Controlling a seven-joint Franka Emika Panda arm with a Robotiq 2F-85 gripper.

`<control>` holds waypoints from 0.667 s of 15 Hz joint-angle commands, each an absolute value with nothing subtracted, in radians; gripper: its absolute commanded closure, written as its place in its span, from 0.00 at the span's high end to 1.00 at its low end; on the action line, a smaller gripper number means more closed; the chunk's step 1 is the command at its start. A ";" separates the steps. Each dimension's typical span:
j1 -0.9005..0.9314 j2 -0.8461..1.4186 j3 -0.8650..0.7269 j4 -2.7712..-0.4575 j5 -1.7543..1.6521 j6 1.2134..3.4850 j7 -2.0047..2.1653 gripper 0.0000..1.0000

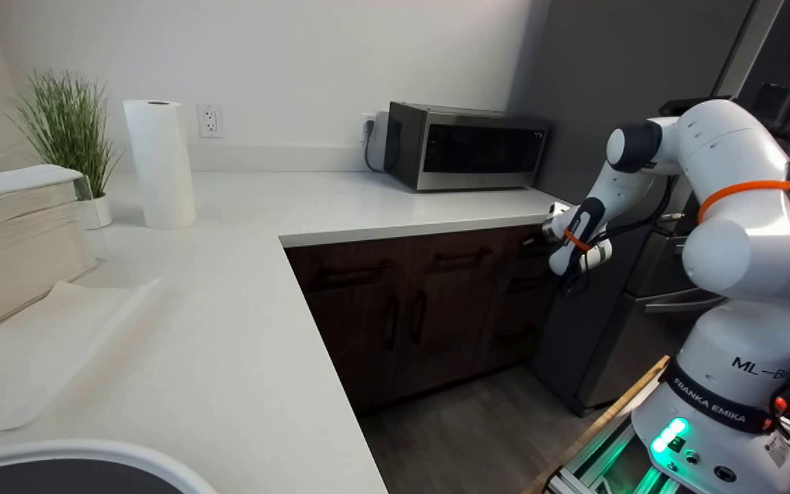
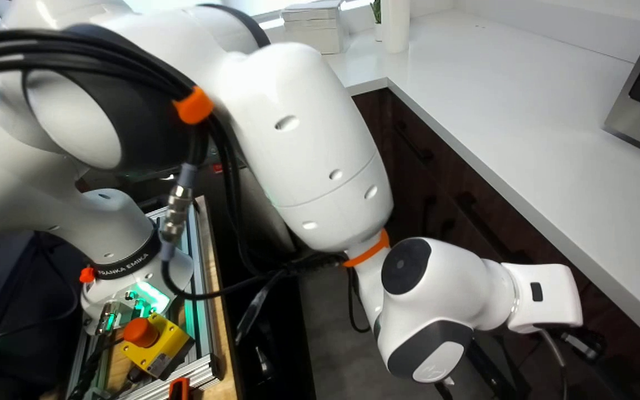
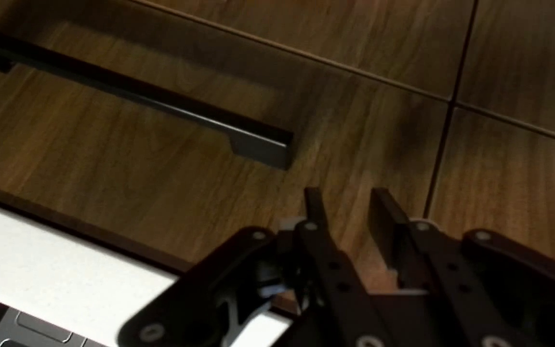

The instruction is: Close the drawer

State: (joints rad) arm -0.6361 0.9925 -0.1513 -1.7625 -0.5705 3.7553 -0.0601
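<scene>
In the wrist view a dark brown wood drawer front fills the left and middle, with a long black bar handle across it. The front looks about level with the fronts beside it, and no pale inner box shows. My gripper is open, with a finger-wide gap and nothing between the fingers. Its tips lie over the bare wood to the right of the handle's end, apart from the handle. Whether they touch the wood I cannot tell. In an exterior view the wrist is by the right end of the dark cabinet row; the fingers are lost in shadow.
A white counter overhangs the fronts; its edge shows in the wrist view. A microwave stands on it. A dark grey fridge is close by the wrist. Other cabinet handles stick out to one side.
</scene>
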 commanded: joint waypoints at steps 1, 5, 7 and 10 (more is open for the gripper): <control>-0.660 0.749 -0.116 -2.006 -0.714 3.576 0.004 0.62; -0.765 0.526 -0.006 -2.189 -0.929 3.350 0.124 0.93; -0.911 0.412 0.171 -2.299 -1.001 3.206 0.147 1.00; -1.068 0.328 0.402 -2.433 -0.800 3.042 0.019 1.00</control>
State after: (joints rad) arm -0.9173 0.4462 0.2068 -2.2697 -0.9423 3.1819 0.1213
